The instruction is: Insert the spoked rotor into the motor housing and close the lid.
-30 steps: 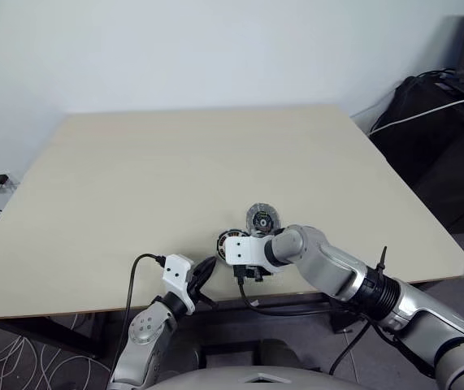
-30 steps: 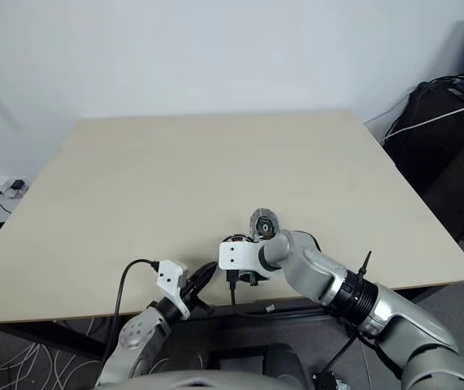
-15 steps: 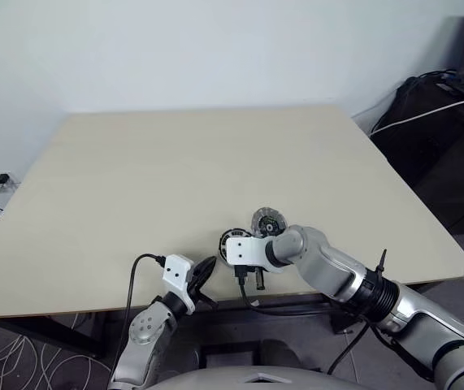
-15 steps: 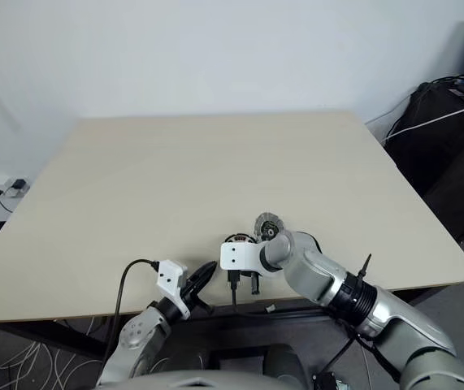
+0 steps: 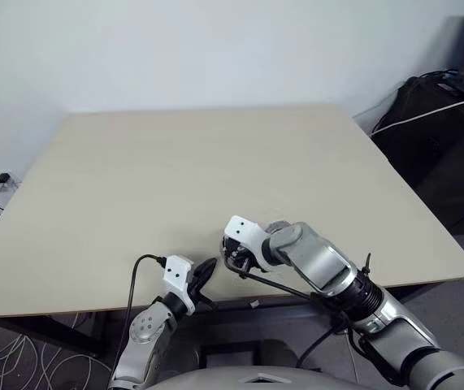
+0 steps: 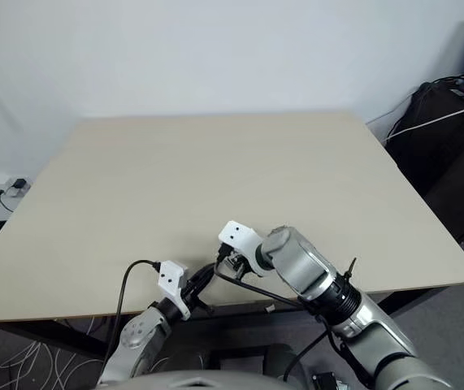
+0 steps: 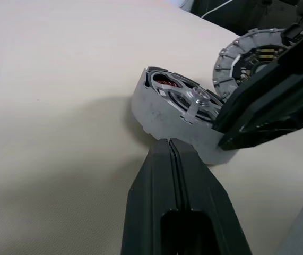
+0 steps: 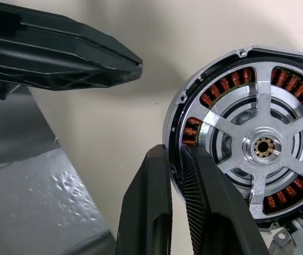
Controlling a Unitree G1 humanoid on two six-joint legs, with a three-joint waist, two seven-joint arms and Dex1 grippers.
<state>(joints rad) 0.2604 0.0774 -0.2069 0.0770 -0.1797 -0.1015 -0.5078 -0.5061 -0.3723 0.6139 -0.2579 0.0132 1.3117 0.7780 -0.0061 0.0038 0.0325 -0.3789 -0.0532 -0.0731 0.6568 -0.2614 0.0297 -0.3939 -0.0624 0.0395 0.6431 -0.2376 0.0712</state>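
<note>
Spoked rotor (image 8: 262,146) seated inside the motor housing (image 7: 162,114), near the tabletop's (image 5: 175,171) front edge.

Copper windings show between the silver spokes all round the hub, and the housing rests on the tabletop, tipped up at one side. Right hand (image 8: 175,175) reaches steeply down onto it, its two black fingers nearly closed and pinching the housing's rim, one finger outside the wall and one just inside. Lid (image 7: 254,58) stands just behind the housing, its face with dark and yellowish parts turned this way, partly hidden by the right hand. Left hand (image 7: 172,154) has its fingers pressed fully together, empty, the tips right at the housing's grey outer wall.
</note>
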